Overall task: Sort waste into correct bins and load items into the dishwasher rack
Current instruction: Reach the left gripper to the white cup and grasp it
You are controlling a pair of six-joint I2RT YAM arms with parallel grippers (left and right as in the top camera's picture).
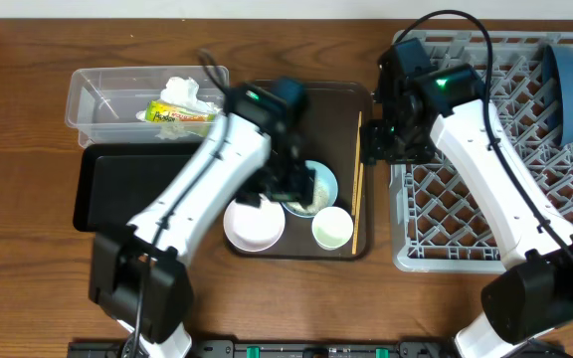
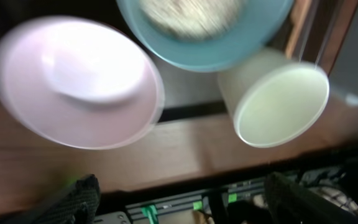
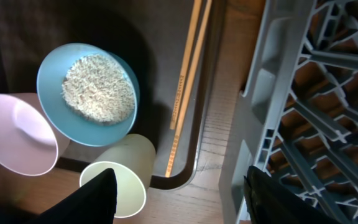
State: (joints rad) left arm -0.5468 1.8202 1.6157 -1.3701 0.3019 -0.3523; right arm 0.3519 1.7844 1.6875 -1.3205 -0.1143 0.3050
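A light blue bowl holding white rice sits on the brown serving tray, with a white bowl and a small pale cup in front of it. Two chopsticks lie along the tray's right edge. My left gripper hovers open over the light blue bowl's left rim, its fingers wide apart with nothing between them. My right gripper is open over the gap between tray and dishwasher rack. A dark blue dish stands in the rack. The clear tub holds the napkin and wrapper.
A flat black tray lies in front of the clear tub, left of the brown serving tray. The rack's grey wall runs close to the right of the chopsticks. The brown tray's front edge lies just beyond the cup.
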